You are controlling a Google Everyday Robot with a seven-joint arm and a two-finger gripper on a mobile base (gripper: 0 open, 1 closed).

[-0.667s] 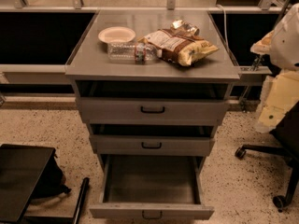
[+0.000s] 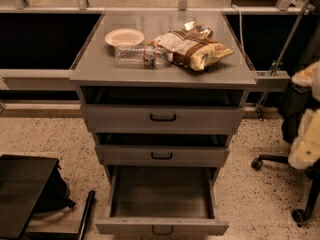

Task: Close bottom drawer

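The bottom drawer (image 2: 161, 194) of the grey metal cabinet (image 2: 162, 74) stands pulled far out toward me. Its long plain tray holds nothing. Its slim front (image 2: 125, 227) with a small black loop handle (image 2: 162, 230) is at the lower edge of the view. The mid-sized drawer (image 2: 162, 155) and the tall top drawer (image 2: 162, 118) above it each stand slightly out. My open gripper is partly in view. Its pale parts show at the right edge, apart from the cabinet.
On the cabinet top lie a pale bowl (image 2: 124, 36), a clear plastic bottle (image 2: 142, 55) on its side and a chip bag (image 2: 192, 49). An office chair base (image 2: 280, 164) with castors is at the right. A black case (image 2: 22, 194) lies on the floor at the left.
The pale gripper parts at the right edge have moved lower and further right. The drawers and the things on top have not moved.
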